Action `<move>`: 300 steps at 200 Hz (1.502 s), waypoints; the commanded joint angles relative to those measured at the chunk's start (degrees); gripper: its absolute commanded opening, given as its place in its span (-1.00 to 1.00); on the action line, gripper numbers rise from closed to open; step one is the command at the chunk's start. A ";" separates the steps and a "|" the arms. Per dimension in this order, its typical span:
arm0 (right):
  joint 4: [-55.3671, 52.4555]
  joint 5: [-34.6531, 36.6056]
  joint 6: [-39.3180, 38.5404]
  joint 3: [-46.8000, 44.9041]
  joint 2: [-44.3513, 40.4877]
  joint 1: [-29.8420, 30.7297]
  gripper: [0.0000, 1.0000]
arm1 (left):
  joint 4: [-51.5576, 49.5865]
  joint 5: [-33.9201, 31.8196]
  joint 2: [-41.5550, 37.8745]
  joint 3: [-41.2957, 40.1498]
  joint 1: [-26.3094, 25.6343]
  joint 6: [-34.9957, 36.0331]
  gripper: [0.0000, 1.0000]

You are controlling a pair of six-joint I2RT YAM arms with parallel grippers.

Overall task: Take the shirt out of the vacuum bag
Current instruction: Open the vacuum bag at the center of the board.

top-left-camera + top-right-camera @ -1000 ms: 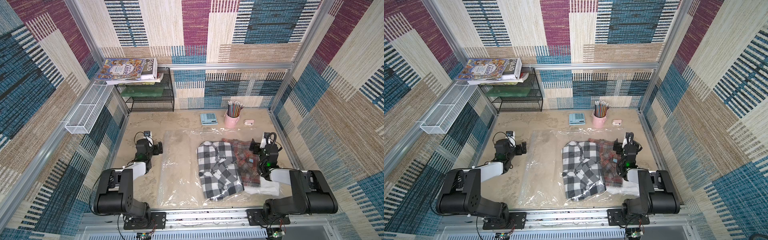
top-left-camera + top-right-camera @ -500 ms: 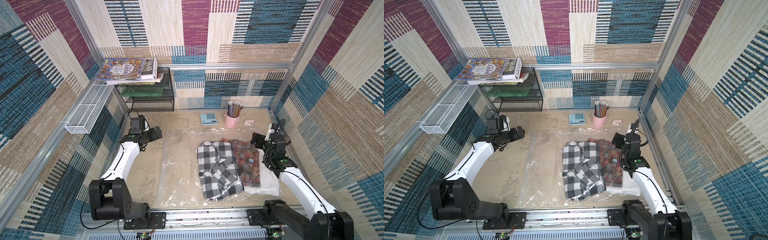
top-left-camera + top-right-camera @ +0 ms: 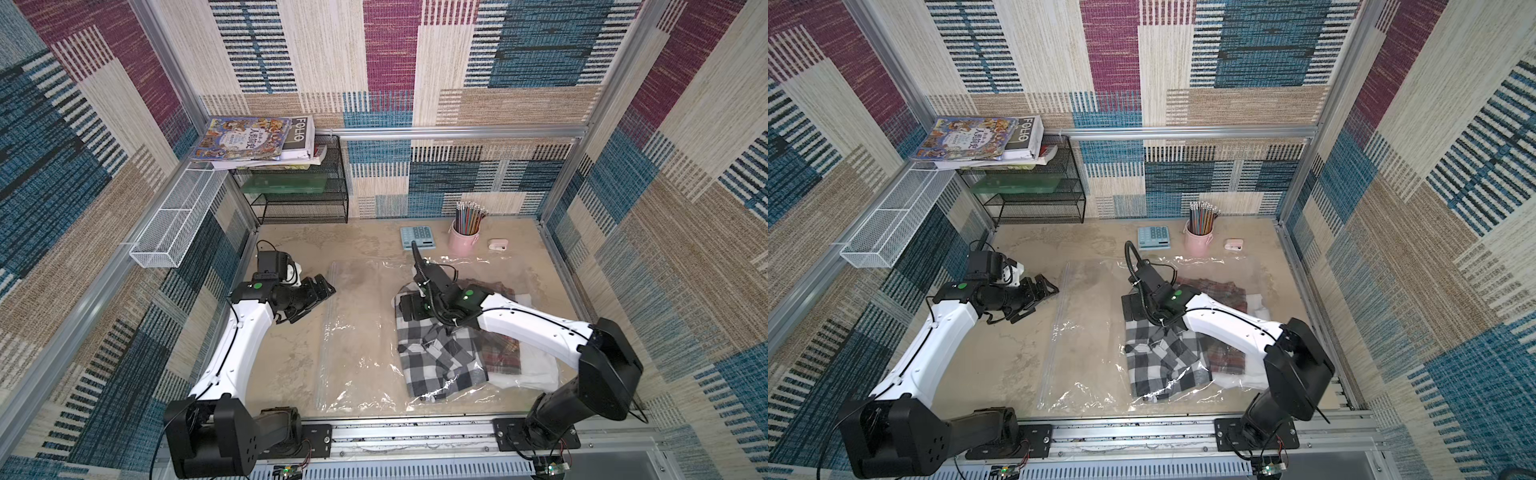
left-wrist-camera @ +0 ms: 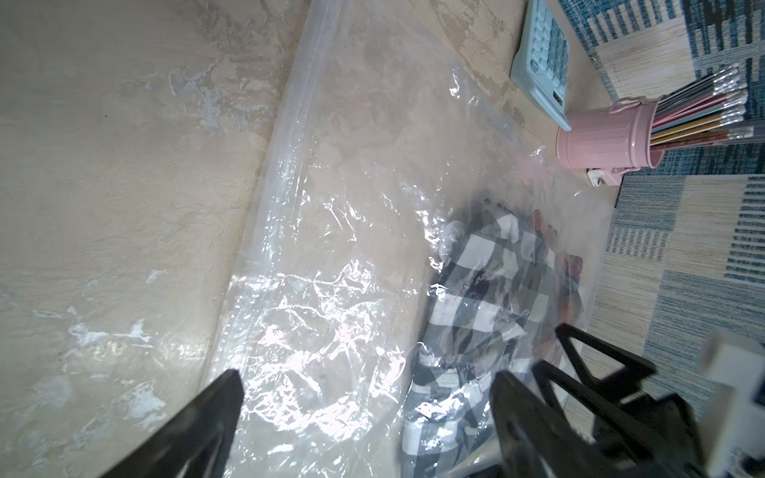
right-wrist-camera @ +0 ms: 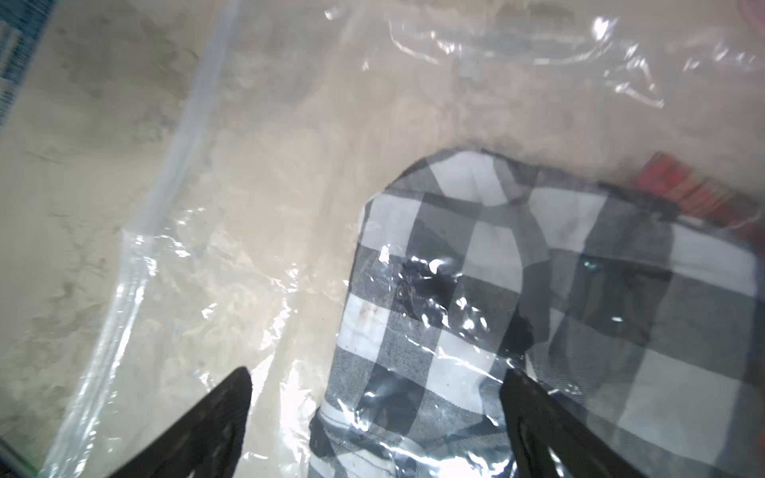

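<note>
1. The vacuum bag [image 3: 361, 328] lies flat on the table [image 3: 286, 357] and fills the middle of both top views. Its zip strip [image 3: 325, 332] runs down the bag's left edge in the frame.
2. The shirt [image 3: 436, 361] — black-and-white checked — is inside the bag, in its right half, crumpled under the glossy plastic. A red plaid garment [image 3: 505, 353] touches it on the right, under the same plastic. A white garment [image 3: 536, 372] lies at the lower right; I cannot tell whether it is in the bag too.
3. The left gripper [image 3: 328, 289] is left of centre in both top views, just beside the bag's upper-left corner and over bare table. Its jaws are spread wide with nothing between them. In the left wrist view its black fingers [image 4: 198, 426] stand far apart at the bottom of the frame.
4. The right gripper [image 5: 376, 372] hangs over the upper end of the checked shirt, near the centre of the top views. Its jaws are also wide and empty — in the right wrist view one finger is over bare plastic and the other over the checked cloth. It does not touch the plastic.
5. At the back of the table, well apart from the arms, are a calculator [image 3: 417, 237] and a pink cup [image 3: 463, 245] of pencils [image 3: 469, 214].
6. At the upper left, books [image 3: 253, 139] lie on a black wire shelf [image 3: 303, 208], next to a white mesh basket [image 3: 174, 228].
</note>
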 commanded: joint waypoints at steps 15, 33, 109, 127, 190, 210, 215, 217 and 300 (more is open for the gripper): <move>-6.43 2.34 5.10 -2.97 2.29 -2.09 0.92 | -1.21 1.53 -3.51 -2.25 -0.33 -2.18 0.92; -5.13 1.30 4.84 -6.62 1.52 -4.93 0.92 | -0.26 1.53 -4.28 -3.10 -1.30 -3.30 0.92; -1.74 -1.42 0.74 -16.45 -0.50 -15.82 0.91 | 1.02 -0.97 -2.11 -3.40 -4.82 -3.68 0.93; -1.87 -1.18 -1.02 -16.60 -1.13 -18.86 0.92 | 0.92 -1.00 -1.87 -3.73 -4.86 -3.83 0.93; -1.50 -6.90 -7.19 -12.21 -5.30 -16.66 0.91 | 0.09 -5.24 2.39 -6.67 -4.86 -5.10 0.63; -2.39 -9.23 -7.35 -10.03 -6.69 -14.86 0.92 | 1.70 -4.69 4.84 -6.09 -4.86 -4.96 0.47; -2.62 -9.88 -7.38 -9.44 -6.91 -14.56 0.91 | 1.82 -4.64 5.65 -5.62 -4.86 -4.67 0.43; -2.63 -10.18 -7.45 -9.28 -6.99 -14.43 0.91 | 1.89 -4.52 6.10 -5.60 -4.86 -4.49 0.40; -4.59 -18.52 -6.90 4.85 0.28 -10.85 0.92 | 7.06 7.17 23.44 0.16 -5.39 0.62 0.16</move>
